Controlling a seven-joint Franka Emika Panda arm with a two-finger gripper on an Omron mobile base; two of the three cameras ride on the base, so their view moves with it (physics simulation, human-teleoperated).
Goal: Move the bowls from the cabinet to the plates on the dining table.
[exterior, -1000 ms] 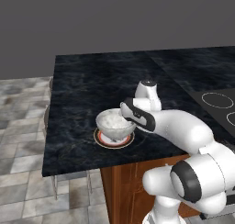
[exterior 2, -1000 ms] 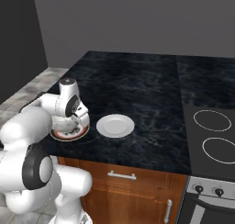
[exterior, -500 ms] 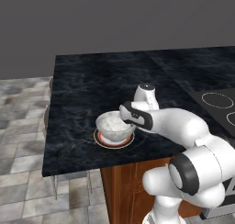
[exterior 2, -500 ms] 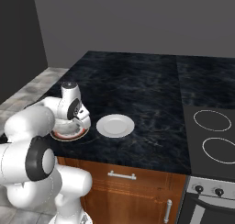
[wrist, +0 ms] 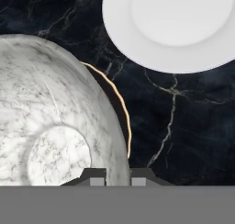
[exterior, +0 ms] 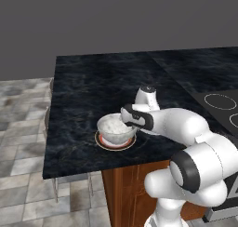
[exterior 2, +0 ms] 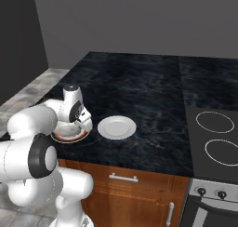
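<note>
bowl: marbled white-grey bowl (exterior: 114, 128) sits on the orange-red plate (exterior: 103, 143) near the front edge of the dining table (exterior: 83, 91); in the right base view the same bowl (exterior 2: 69, 130) rests on that plate (exterior 2: 80, 136), partly hidden by the arm.
change: across the last second the bowl has sunk from just above the plate to a seat on it, and the arm has eased lower and a little forward with it; the base cameras have not shifted.
pincer: gripper (exterior: 131, 124) is closed down tight on the bowl's near rim; in the hand view the gripper (wrist: 118, 176) has one tip inside the wall and one outside, with the rim (wrist: 120, 140) pinched between them.
plate edge: a dark, gold-edged arc of the plate (wrist: 123, 112) shows past the bowl's side in the hand view, so the bowl looks roughly centred, though the far side is hidden.
white plate: the second plate (exterior 2: 116, 127) lies just beside the first, bare, and shows at the top of the hand view (wrist: 179, 30).
meaning for task: first bowl looks delivered but not yet released; letting go and lifting clear seems the step in hand.
remaining: a second bowl has yet to go on the white plate, so i judge the job about half done.
risk: pulling away sideways could drag the bowl off its plate.
</note>
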